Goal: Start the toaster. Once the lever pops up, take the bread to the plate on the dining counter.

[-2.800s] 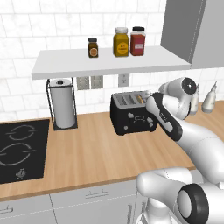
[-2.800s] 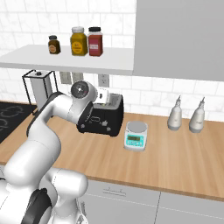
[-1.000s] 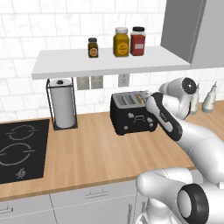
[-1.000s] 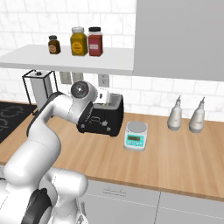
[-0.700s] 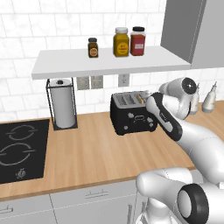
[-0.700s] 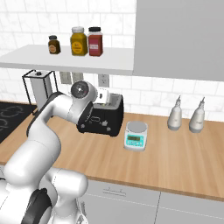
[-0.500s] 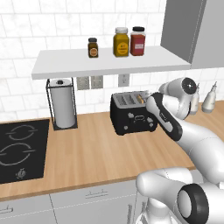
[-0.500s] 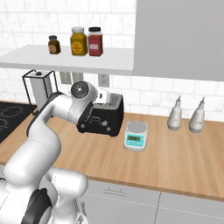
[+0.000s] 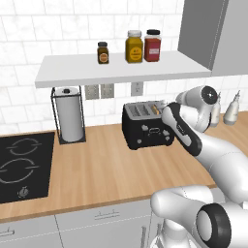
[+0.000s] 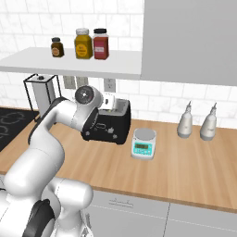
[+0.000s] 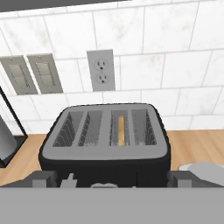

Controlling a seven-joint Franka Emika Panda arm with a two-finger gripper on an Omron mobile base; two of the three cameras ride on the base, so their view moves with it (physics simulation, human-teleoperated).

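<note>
Hand view — bread point(image 11: 121, 130) edge-up in toaster point(image 11: 105, 139)

**Even, flat rendered light, all sharp**

Bright diffuse light is falling from above. The shelf point(image 9: 116, 70) is casting no visible shadow onto the tiles beneath it; the toaster point(image 9: 146, 127) is throwing none onto the worktop around its base. No glare, blur or edge distortion is showing.

matt black toaster point(image 11: 105, 144), wood worktop point(image 9: 106, 164)
</note>
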